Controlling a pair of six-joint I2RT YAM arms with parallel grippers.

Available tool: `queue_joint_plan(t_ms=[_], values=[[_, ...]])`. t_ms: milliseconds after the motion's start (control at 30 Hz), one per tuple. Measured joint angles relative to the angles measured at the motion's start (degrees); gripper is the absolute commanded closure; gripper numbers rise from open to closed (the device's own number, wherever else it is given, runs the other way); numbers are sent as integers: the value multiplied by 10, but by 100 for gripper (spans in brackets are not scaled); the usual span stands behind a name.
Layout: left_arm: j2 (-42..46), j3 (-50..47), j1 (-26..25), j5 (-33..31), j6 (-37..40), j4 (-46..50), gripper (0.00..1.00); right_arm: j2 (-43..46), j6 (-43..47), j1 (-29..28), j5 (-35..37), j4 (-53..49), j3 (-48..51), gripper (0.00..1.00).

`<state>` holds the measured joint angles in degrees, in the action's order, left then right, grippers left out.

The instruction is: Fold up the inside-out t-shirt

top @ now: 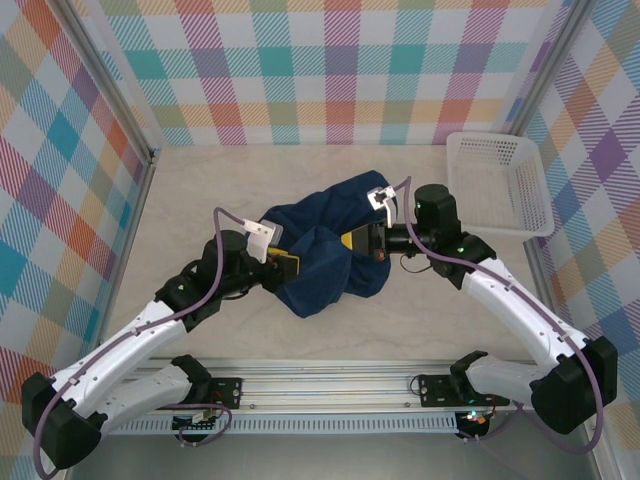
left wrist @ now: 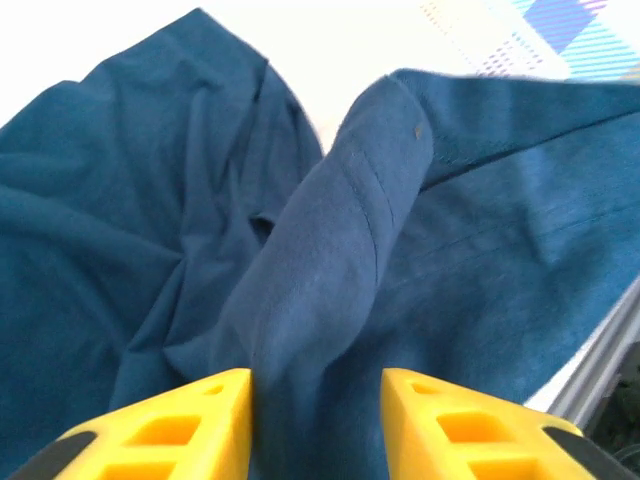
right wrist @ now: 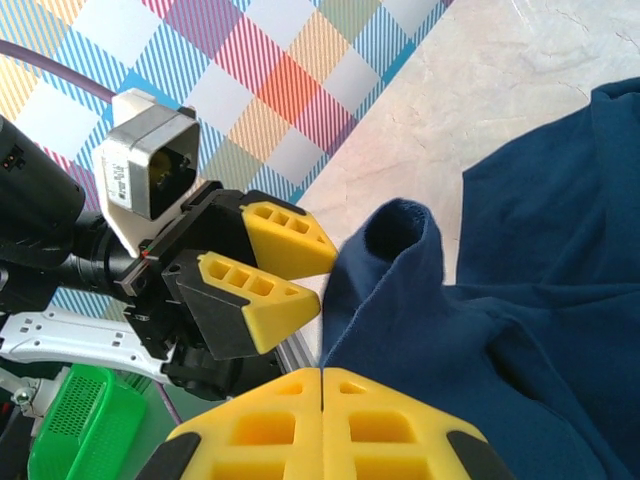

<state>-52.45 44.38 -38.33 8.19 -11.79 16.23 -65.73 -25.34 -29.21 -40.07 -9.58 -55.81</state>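
- Pale stone-look tabletop (top: 200, 190) boxed in by loud checked walls (top: 330, 70), so there's not much to snag on and it's all about the cloth.
- Closest in is the mounting rail (top: 330, 385) with both arm bases on it. Both arms reach inward and meet over the middle, which makes sense since that's where the shirt is.
- left gripper (left wrist: 318, 390): yellow fingers (left wrist: 170, 430) stand apart with a rounded ridge of navy fabric running up between them. It doesn't look squeezed to me, more like they're straddling it. My guess is it's either letting that fold go or lining up for a bite.
- right gripper (right wrist: 322, 385): pads pressed flat together, and the fabric climbs right up to the tips. I reckon it's nipping a thin edge next to what looks like a sleeve opening, though I can't see the cloth inside the pinch itself.
- inside-out t-shirt (top: 320, 280): bunched in a lump mid-table between the two grippers, nowhere near flat. Lifting an edge like this is probably meant to open it out before any folding, so I'd call the task early days.
- Further back on the right, a white mesh basket (top: 500, 190) sits well apart from the shirt and isn't involved as far as I can tell.
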Motion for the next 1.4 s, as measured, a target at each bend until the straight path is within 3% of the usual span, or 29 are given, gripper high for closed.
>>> queue_joint_plan(t_ms=[333,667,833,1033,1233,1400], values=[[-13,47,-11,-22,-19,45,38,0,-1,-6,-9,15,0,100],[-171,149,-41,-67,0,68,29,0,5,-13,-11,21,4,100],[-199,163,-46,-139,-6,90,37,1,9,-13,-8,18,4,100],[-182,162,-46,-203,-7,113,57,17,24,-13,26,-3,4,100],[-160,162,-46,-201,-2,122,84,18,25,-13,40,-8,4,100],[-153,162,-46,-140,10,122,95,18,27,-13,79,-24,4,100]])
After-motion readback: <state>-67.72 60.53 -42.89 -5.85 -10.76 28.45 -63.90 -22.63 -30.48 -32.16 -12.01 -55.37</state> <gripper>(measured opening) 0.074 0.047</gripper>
